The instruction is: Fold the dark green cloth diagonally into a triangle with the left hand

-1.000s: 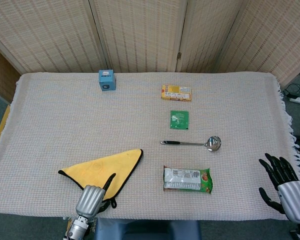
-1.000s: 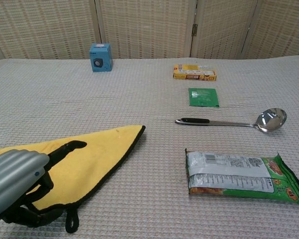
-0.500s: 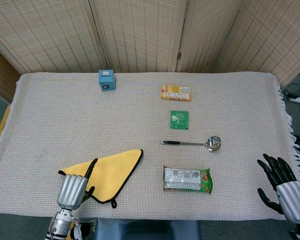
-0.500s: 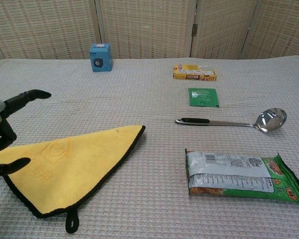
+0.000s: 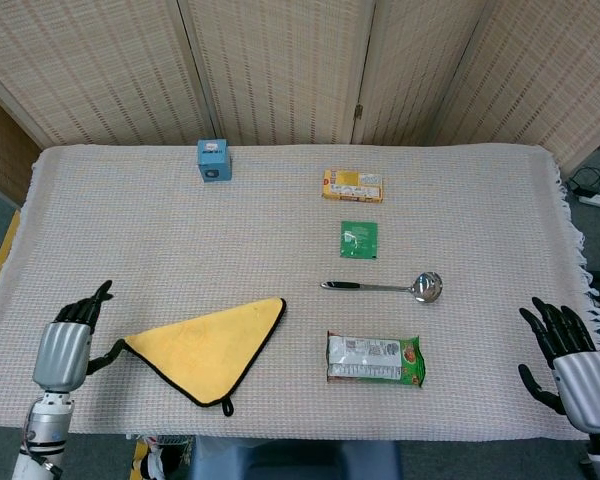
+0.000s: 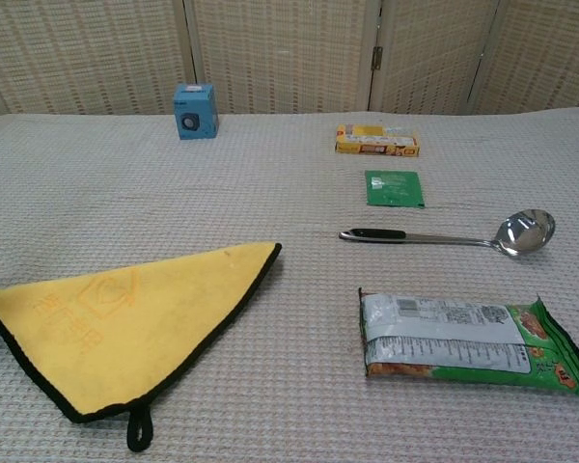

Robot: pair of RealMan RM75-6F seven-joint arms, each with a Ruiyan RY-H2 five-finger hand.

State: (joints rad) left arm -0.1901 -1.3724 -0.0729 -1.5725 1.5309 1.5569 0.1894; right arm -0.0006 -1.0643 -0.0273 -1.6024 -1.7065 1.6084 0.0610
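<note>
Nearest you, at the front edge of the tabletop (image 5: 130, 220), the cloth (image 5: 208, 340) already lies as a flat triangle, its long point reaching toward the middle and a small hanging loop (image 6: 135, 431) at the near corner. It shows yellow with a dark bound edge, so the dark green face named in the task cannot be confirmed from what is visible. Your left hand (image 5: 68, 345) hovers just beside the cloth's left corner, fingers released and spread, grasping nothing; whether the thumb brushes the hem is hard to tell. Your right hand (image 5: 570, 365) sits well apart at the far right edge, fingers also released and empty.

The risk from here is undoing the fold. A fingertip near that left corner could snag the hem or the loop as you draw away and peel the top layer open. The waffle-weave covering on the tabletop is grippy and could drag the soft pile, skewing the edges.

Beside the cloth to the right lies a glossy, crinkled snack packet (image 5: 374, 359), flat and rectangular. Beyond it rests a metal ladle (image 5: 385, 287) with a dark handle and a shiny round bowl, then a small flat green sachet (image 5: 358, 239). Farther back sit a yellow cardboard box (image 5: 353, 186) and a little blue cube-shaped box (image 5: 213, 159).
</note>
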